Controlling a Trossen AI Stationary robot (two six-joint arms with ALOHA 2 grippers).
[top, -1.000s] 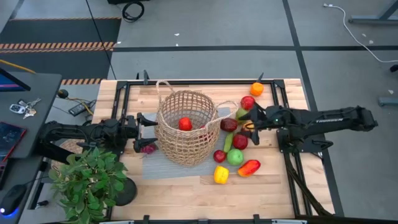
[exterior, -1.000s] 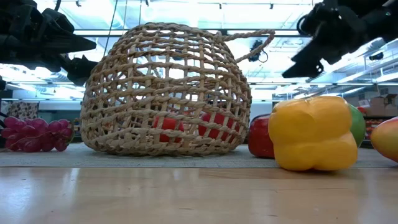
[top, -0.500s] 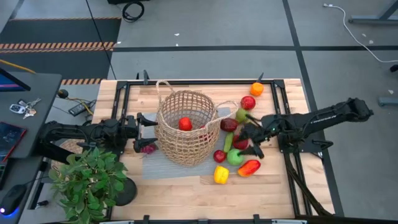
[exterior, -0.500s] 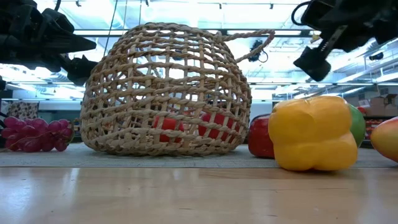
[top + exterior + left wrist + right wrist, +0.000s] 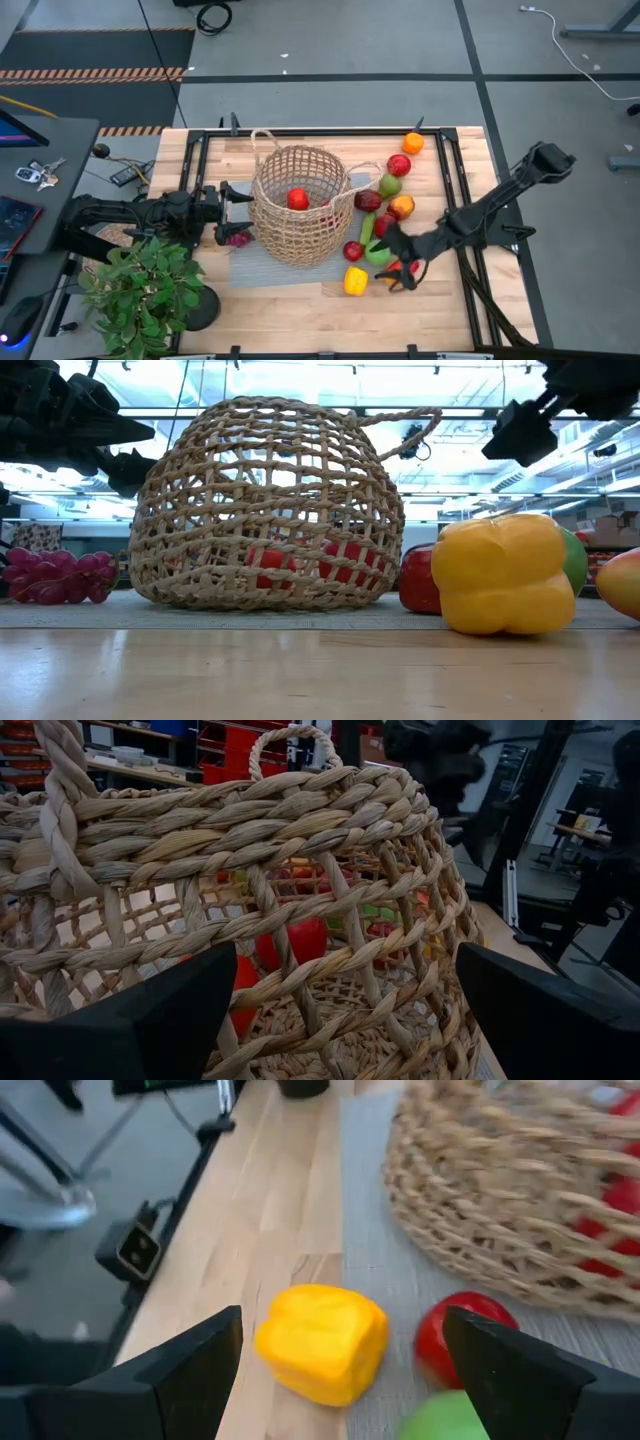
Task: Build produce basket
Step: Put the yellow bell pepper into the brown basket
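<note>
The round tan woven wicker basket (image 5: 297, 205) stands on a grey mat (image 5: 262, 268) mid-table holding a red apple (image 5: 297, 199), the left gripper (image 5: 232, 205) spread wide beside it, while the right gripper (image 5: 393, 268), fingers apart and empty, moves above the mango and green apple.

Overhead down, low level across, wrists close — all share basket (image 5: 298, 203).
</note>
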